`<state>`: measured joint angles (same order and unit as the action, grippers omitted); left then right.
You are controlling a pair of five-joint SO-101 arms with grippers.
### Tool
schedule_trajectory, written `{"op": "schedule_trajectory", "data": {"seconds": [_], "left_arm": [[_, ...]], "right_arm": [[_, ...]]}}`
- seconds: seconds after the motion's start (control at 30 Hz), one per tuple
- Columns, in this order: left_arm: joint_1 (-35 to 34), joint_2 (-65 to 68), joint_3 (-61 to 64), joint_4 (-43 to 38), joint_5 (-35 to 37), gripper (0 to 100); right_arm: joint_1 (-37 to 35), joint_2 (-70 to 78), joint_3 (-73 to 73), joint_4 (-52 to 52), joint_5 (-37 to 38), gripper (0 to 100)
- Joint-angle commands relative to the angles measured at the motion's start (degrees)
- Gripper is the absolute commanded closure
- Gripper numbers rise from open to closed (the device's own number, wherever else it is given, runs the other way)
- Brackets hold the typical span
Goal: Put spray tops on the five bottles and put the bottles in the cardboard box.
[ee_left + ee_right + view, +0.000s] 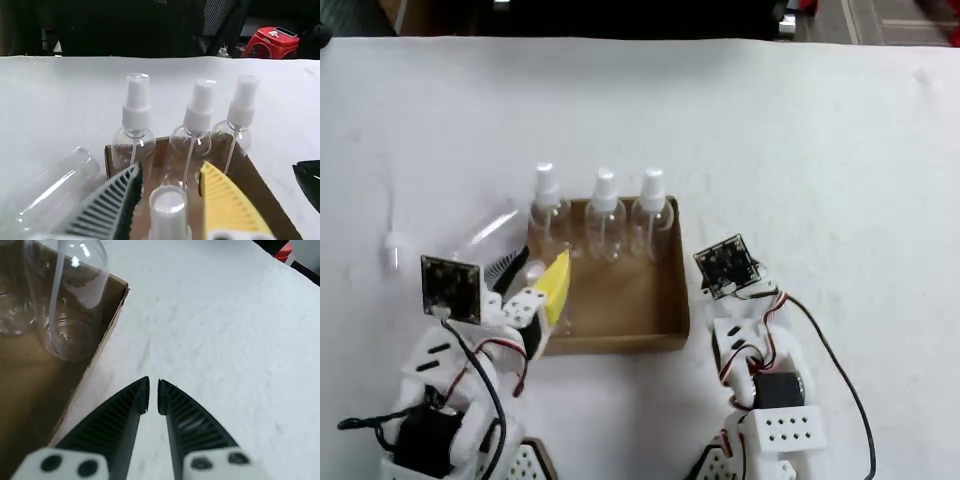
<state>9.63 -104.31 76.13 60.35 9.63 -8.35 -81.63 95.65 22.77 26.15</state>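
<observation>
High view: your left gripper (540,265) hangs over the cardboard box (670,300), three spray-topped bottles (605,225) beyond its jaws. Left wrist view: those jaws clasp a fourth bottle (169,212). Right wrist view: your right gripper (153,385) has its jaws nearly touching, empty, box alongside.

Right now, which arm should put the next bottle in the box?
Left. The left claw holds a capped bottle over the box; the right claw is shut and empty beside the box.

White table (820,140) carries a box (620,343) near centre. At its 10 o'clock lies a bottle (480,238); farther, at 9, a spray top (395,245).
</observation>
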Motion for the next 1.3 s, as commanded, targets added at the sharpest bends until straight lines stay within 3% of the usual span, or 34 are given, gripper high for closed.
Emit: {"op": "schedule_trajectory", "data": {"seconds": [0.0,0.27,0.43,0.67,0.8,0.9,1.03,1.17,1.27], "left_arm": [[-0.57,-0.04,-2.55,1.32,0.53,81],[-1.1,-0.04,-10.81,1.67,0.26,81],[-2.59,-0.04,-26.11,7.3,-12.31,82],[-21.49,2.86,-31.56,7.82,-21.45,82],[-36.7,13.67,-29.54,6.51,-26.2,82],[-43.21,24.92,-27.25,2.29,-32.0,81],[-43.38,39.78,-26.99,-1.32,-44.75,81],[-38.46,53.32,-25.93,-3.6,-58.99,78],[-36.62,62.2,-25.76,-7.74,-60.13,77]], "right_arm": [[0.04,-0.48,0.44,-1.27,0.62,98.3],[0.13,-0.48,0.44,-1.27,0.62,98.3],[0.13,-0.48,0.44,-1.27,0.7,98.3],[0.13,-0.48,0.44,-1.27,0.7,98.3],[0.13,-0.48,0.44,-1.27,0.7,98.3],[0.04,-0.48,0.44,-1.27,0.7,98.3],[-0.13,-0.48,0.44,-1.1,0.7,98.3],[0.04,-0.48,0.44,-1.1,0.7,98.3],[0.22,-0.48,0.44,-1.1,0.7,98.3]]}}
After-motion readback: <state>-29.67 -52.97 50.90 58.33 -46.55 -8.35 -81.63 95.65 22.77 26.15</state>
